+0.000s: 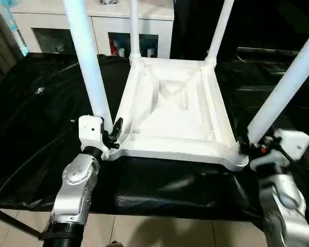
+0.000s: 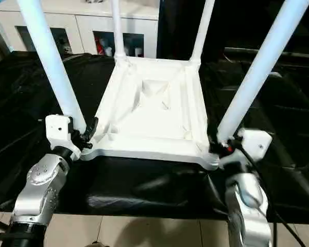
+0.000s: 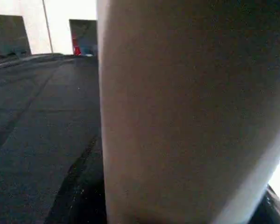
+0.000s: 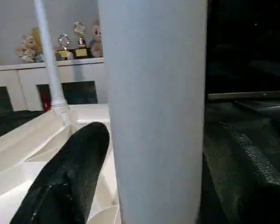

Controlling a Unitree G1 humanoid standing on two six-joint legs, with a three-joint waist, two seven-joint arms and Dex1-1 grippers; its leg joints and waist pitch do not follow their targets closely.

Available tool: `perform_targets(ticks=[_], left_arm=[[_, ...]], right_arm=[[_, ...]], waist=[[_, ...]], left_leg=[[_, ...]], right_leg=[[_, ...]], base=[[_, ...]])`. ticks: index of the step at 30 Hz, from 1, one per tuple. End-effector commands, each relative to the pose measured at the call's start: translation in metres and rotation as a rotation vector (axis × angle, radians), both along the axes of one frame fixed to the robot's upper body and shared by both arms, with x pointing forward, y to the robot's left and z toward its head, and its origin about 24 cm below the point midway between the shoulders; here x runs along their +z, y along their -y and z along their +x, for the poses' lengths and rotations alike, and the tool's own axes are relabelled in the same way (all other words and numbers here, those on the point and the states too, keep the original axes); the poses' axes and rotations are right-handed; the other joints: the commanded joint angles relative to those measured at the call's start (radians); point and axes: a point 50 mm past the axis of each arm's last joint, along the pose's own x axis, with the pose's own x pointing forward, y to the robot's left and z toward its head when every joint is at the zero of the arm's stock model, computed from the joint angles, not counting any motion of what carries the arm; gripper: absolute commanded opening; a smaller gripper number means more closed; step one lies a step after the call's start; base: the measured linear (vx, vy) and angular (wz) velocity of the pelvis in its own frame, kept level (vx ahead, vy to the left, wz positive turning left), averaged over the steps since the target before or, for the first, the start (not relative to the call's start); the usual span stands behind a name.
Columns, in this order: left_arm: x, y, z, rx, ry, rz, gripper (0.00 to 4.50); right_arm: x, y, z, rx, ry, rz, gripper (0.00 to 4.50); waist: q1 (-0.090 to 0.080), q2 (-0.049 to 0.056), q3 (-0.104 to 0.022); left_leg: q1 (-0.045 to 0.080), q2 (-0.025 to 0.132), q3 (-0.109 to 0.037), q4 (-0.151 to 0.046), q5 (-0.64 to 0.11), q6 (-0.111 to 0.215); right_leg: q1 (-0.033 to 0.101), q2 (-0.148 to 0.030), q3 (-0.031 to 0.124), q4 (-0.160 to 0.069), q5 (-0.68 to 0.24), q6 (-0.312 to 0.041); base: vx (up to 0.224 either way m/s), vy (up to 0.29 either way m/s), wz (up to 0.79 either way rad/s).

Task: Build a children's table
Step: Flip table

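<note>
**A:** Where is the children's table (image 1: 170,110)?

**B:** Upside down on the black-covered tabletop (image 1: 36,118), ribbed underside up, with all four white legs standing in the corner sockets. Its near rim lies close to the tabletop's front edge, with a strip of black cover showing in front; bare black cover lies open to either side.

**A:** And the grippers?

**B:** The left gripper (image 1: 112,133) is at the near-left leg (image 1: 87,62), just above its socket, jaws set around the foot of the leg; I cannot tell whether they press on it. The right gripper (image 2: 220,146) is at the base of the near-right leg (image 2: 257,72). In the right wrist view one black finger (image 4: 67,179) stands apart from that leg, a gap between them, so those jaws are apart.

**A:** Behind the table?

**B:** A white cabinet (image 1: 92,23) with glass doors, well beyond the far legs.
</note>
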Motion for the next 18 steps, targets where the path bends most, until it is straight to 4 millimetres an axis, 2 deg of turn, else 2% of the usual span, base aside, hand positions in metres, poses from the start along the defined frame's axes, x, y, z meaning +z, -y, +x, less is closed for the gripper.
perform_targets(ticks=[1,3,5,6,8,11,12,13,14,15,16,18], left_arm=[[-0.002,-0.001,0.002,0.031,-0.024,-0.040,2.01],[-0.004,-0.002,0.002,0.042,-0.034,-0.039,2.01],[-0.006,-0.001,0.003,0.054,-0.047,-0.042,2.01],[-0.007,-0.001,0.004,0.062,-0.055,-0.042,2.01],[-0.007,0.001,0.006,0.064,-0.061,-0.050,2.01],[-0.008,0.004,0.008,0.059,-0.072,-0.038,2.01],[-0.009,0.005,0.009,0.060,-0.079,-0.035,2.01],[-0.010,0.006,0.009,0.065,-0.089,-0.031,2.01],[-0.010,0.006,0.010,0.068,-0.094,-0.030,2.01],[-0.012,0.007,0.012,0.077,-0.108,-0.030,2.01],[-0.013,0.007,0.012,0.081,-0.114,-0.029,2.01],[-0.014,0.008,0.014,0.090,-0.125,-0.028,2.01]], right_arm=[[0.007,0.004,-0.008,-0.022,0.046,-0.003,3.39],[0.005,0.007,-0.013,-0.033,0.032,0.004,3.39],[0.002,0.006,-0.020,-0.003,0.014,-0.031,3.39],[0.001,0.005,-0.023,0.008,0.009,-0.044,3.39],[0.001,0.005,-0.029,0.011,0.006,-0.054,3.39],[0.002,0.005,-0.035,0.014,0.008,-0.058,3.39],[0.003,0.004,-0.038,0.021,0.008,-0.052,3.39],[0.004,0.004,-0.041,0.021,0.011,-0.059,3.39],[0.005,0.004,-0.043,0.020,0.013,-0.065,3.39],[0.005,0.004,-0.046,0.028,0.005,-0.062,3.39],[0.005,0.004,-0.048,0.034,0.002,-0.067,3.39],[0.006,0.002,-0.051,0.059,-0.005,-0.076,3.39]], waist=[[-0.006,0.004,-0.050],[-0.007,0.003,-0.050],[-0.006,0.010,-0.050],[-0.007,0.007,-0.049],[-0.009,0.016,-0.047],[-0.009,0.017,-0.047],[-0.009,0.028,-0.046],[-0.011,0.024,-0.044],[-0.011,0.030,-0.044],[-0.014,0.031,-0.044],[-0.013,0.029,-0.044],[-0.016,0.037,-0.044]], left_leg=[[0.019,0.022,-0.001,-0.079,-0.239,-0.002],[0.017,0.020,-0.002,-0.080,-0.236,0.002],[0.018,0.021,-0.002,-0.080,-0.253,0.002],[0.015,0.020,-0.002,-0.081,-0.256,0.003],[0.016,0.019,-0.003,-0.082,-0.275,0.002],[0.017,0.020,-0.004,-0.083,-0.299,-0.001],[0.017,0.019,-0.005,-0.086,-0.304,-0.003],[0.017,0.019,-0.005,-0.086,-0.321,-0.005],[0.018,0.019,-0.005,-0.087,-0.325,-0.008],[0.020,0.019,-0.005,-0.087,-0.341,-0.010],[0.017,0.018,-0.007,-0.089,-0.341,-0.010],[0.017,0.017,-0.008,-0.089,-0.354,-0.011]], right_leg=[[0.020,-0.035,0.021,-0.075,-0.042,-0.135],[0.021,-0.034,0.020,-0.075,-0.057,-0.130],[0.019,-0.035,0.022,-0.079,-0.083,-0.125],[0.020,-0.034,0.021,-0.080,-0.087,-0.123],[0.017,-0.036,0.021,-0.084,-0.126,-0.119],[0.013,-0.036,0.022,-0.090,-0.185,-0.106],[0.011,-0.036,0.023,-0.091,-0.196,-0.102],[0.010,-0.035,0.022,-0.095,-0.214,-0.098],[0.009,-0.035,0.022,-0.095,-0.223,-0.096],[0.007,-0.034,0.023,-0.099,-0.234,-0.092],[0.010,-0.035,0.022,-0.098,-0.242,-0.092],[0.008,-0.035,0.021,-0.101,-0.263,-0.086]], base=[[0.000,0.000,0.00],[0.000,0.000,0.00],[0.000,0.000,0.00],[0.000,0.000,0.00],[0.000,0.000,0.00],[0.000,0.000,0.00],[0.000,0.000,0.00],[0.000,0.000,0.00],[0.000,0.000,0.00],[0.000,0.000,0.00],[0.000,0.000,0.00],[0.000,0.000,0.00]])
